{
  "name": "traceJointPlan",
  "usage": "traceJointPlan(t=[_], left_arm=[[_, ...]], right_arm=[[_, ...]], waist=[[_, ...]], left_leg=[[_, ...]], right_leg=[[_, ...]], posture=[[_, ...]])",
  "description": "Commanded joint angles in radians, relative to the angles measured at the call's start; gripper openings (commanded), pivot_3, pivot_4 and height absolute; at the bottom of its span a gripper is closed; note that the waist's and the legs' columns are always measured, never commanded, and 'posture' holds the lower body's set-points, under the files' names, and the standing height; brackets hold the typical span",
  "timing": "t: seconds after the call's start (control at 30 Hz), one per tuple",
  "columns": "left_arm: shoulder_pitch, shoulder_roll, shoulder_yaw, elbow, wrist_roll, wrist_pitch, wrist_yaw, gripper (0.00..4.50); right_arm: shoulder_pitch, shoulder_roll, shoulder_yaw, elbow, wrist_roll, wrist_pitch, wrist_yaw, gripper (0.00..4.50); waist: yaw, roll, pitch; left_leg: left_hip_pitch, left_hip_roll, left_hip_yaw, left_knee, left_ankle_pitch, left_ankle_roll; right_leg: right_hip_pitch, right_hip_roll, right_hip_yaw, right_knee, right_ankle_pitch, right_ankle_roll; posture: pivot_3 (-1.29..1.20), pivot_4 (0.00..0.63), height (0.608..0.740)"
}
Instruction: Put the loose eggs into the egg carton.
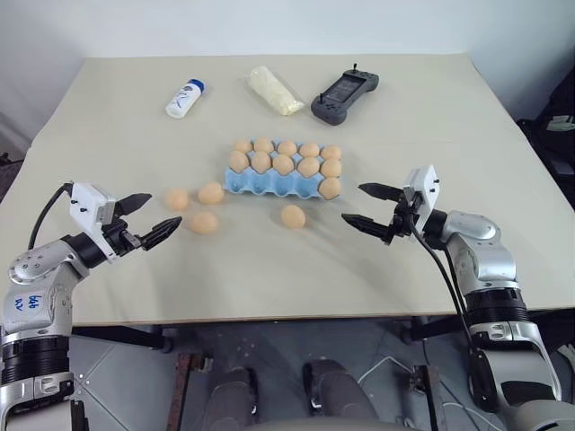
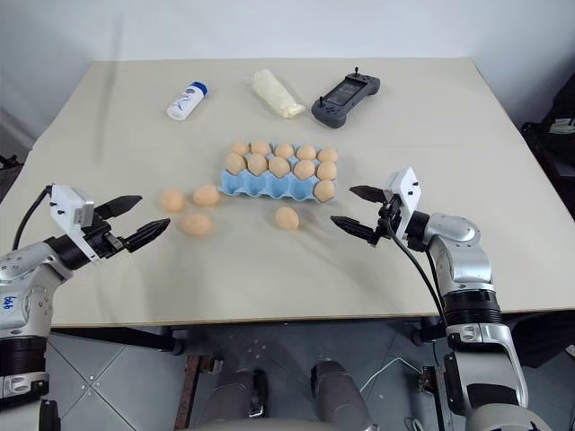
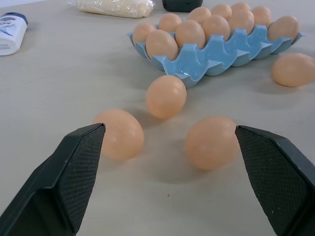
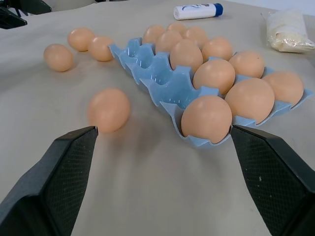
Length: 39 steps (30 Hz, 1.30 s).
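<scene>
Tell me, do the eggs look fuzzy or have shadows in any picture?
Left wrist view: the pale orange loose eggs look sharp, each with a soft dark shadow on the beige table. Right wrist view: the lone egg nearest the camera looks slightly blurred, while the light blue moulded egg carton stays clear. Head views: even lighting, faint shadows, no glare.
</scene>
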Motion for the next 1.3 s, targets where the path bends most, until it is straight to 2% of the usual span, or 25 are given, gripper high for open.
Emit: traceJointPlan(t=[0.03,0.43,0.57,0.67,0.83,0.97,1.1,1.3], left_arm=[[-0.023,0.016,0.015,0.018,0.008,-0.032,0.005,4.5],[-0.041,0.014,0.007,0.007,0.048,-0.01,0.097,4.5],[-0.013,0.02,-0.01,-0.027,0.046,-0.019,0.065,4.5],[0.005,0.02,-0.006,-0.04,0.062,-0.066,0.06,4.5],[0.014,0.033,0.007,-0.023,0.077,-0.073,0.07,4.5],[0.019,0.021,0.018,-0.067,-0.035,-0.024,-0.038,4.5],[0.04,0.002,0.031,-0.113,-0.135,-0.017,-0.14,4.5],[0.084,-0.017,0.028,-0.152,-0.182,-0.049,-0.232,4.5]], right_arm=[[-0.011,0.002,-0.015,-0.035,0.016,-0.006,-0.012,4.48],[-0.03,0.007,-0.017,-0.021,0.018,-0.007,-0.028,4.48],[-0.03,0.0,-0.028,-0.037,0.018,0.013,-0.06,4.48],[0.002,-0.021,-0.059,-0.096,0.039,0.062,-0.099,4.48],[0.159,-0.056,-0.137,-0.333,0.115,0.238,-0.204,4.48],[0.284,-0.041,-0.143,-0.542,0.168,0.351,-0.285,4.48],[0.362,-0.04,-0.082,-0.683,0.11,0.376,-0.368,4.48],[0.324,0.018,-0.001,-0.711,0.138,0.467,-0.429,4.48]], waist=[[0.001,0.0,0.0],[0.0,0.0,0.0],[0.001,0.0,0.0],[0.002,0.0,0.0],[0.015,0.0,0.0],[0.023,0.0,0.0],[0.022,0.0,0.0],[0.022,0.0,0.0]], left_leg=[[0.0,0.0,0.0,0.0,0.0,0.0],[0.0,0.0,0.0,0.0,0.0,0.0],[0.0,0.0,0.0,0.0,0.0,0.0],[0.0,0.0,0.0,0.0,0.0,0.0],[-0.001,0.0,0.0,-0.003,0.0,0.0],[-0.001,0.0,0.0,-0.004,0.0,0.0],[-0.001,0.0,0.0,-0.004,0.0,0.0],[0.0,0.0,0.0,-0.003,0.001,-0.001]], right_leg=[[0.0,0.0,0.0,0.0,0.0,0.0],[0.0,0.0,0.0,0.0,0.0,0.0],[0.0,0.0,0.0,0.0,0.0,0.0],[0.0,0.0,0.0,0.0,0.0,0.0],[0.0,0.0,0.0,-0.003,0.0,0.0],[0.0,0.0,0.0,-0.004,0.0,0.0],[0.0,0.0,0.0,-0.004,0.0,0.0],[0.0,0.0,0.0,-0.002,0.0,0.0]], posture=[[0.0,0.15,0.74],[0.0,0.15,0.74],[0.0,0.15,0.74],[0.0,0.15,0.74],[0.0,0.15,0.74],[0.0,0.15,0.74],[0.0,0.15,0.74],[0.0,0.15,0.74]])
